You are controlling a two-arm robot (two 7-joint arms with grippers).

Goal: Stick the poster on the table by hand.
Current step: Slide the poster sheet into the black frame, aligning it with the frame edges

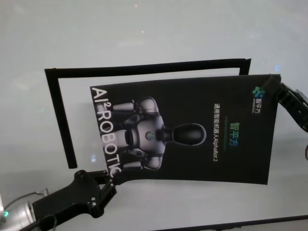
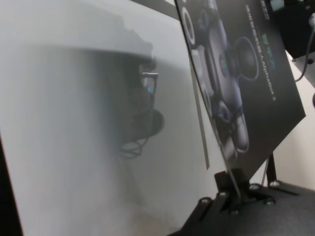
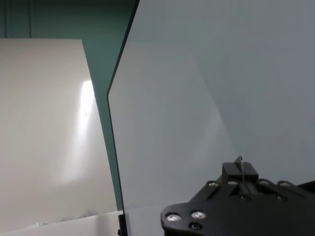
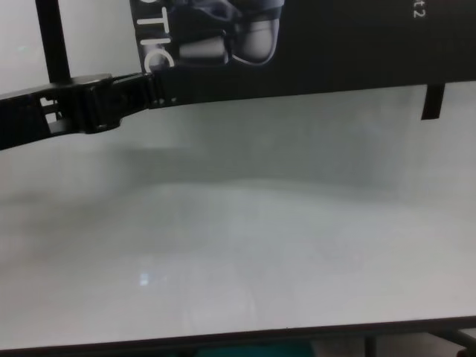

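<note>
The poster (image 1: 192, 127), a black glossy sheet with a grey-white robot picture and white lettering, hangs above the white table (image 1: 144, 33), held at two opposite corners. My left gripper (image 1: 111, 182) is shut on its near left corner, by the "ROBOTIC" lettering. My right gripper (image 1: 278, 89) is shut on its far right corner. In the left wrist view the poster (image 2: 246, 73) slants up from the fingertips (image 2: 231, 189). The right wrist view shows the poster's pale back (image 3: 197, 98) rising from my right gripper (image 3: 240, 174). In the chest view the poster (image 4: 312, 44) casts a shadow on the table (image 4: 238, 245).
Narrow black strips lie flat on the table: one along the far side (image 1: 144, 66), one down the left (image 1: 60, 120), and a short piece at the right (image 4: 433, 100). The table's dark front edge (image 4: 238, 338) runs below.
</note>
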